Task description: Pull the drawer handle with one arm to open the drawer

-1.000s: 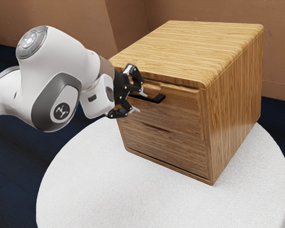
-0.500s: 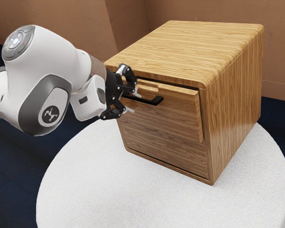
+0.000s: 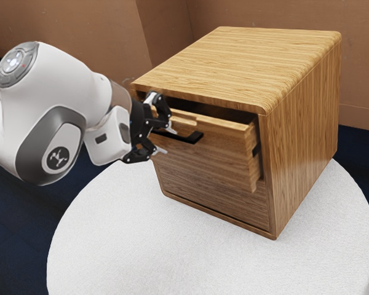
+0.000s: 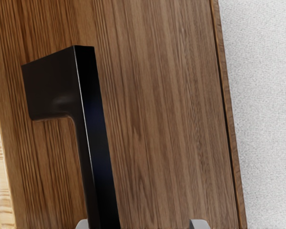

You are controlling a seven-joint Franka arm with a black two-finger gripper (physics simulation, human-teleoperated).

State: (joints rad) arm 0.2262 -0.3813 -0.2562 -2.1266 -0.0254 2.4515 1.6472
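The wooden cabinet stands on the round white table. Its top drawer is pulled partly out, leaving a dark gap under the cabinet top. A black bar handle runs across the drawer front. My gripper is at the handle's end nearest the exterior view's left, with its fingers spread wide above and below the bar, so it is open. In the wrist view the handle runs close over the drawer front. One fingertip stands well apart from the bar.
A lower drawer front stays flush in the cabinet. Bare white tabletop lies in front of the cabinet. Brown walls stand behind, and the floor is dark blue.
The top drawer has slid out toward the exterior view's left, from nearly shut to partly open. My hand and arm moved back the same way with the handle.
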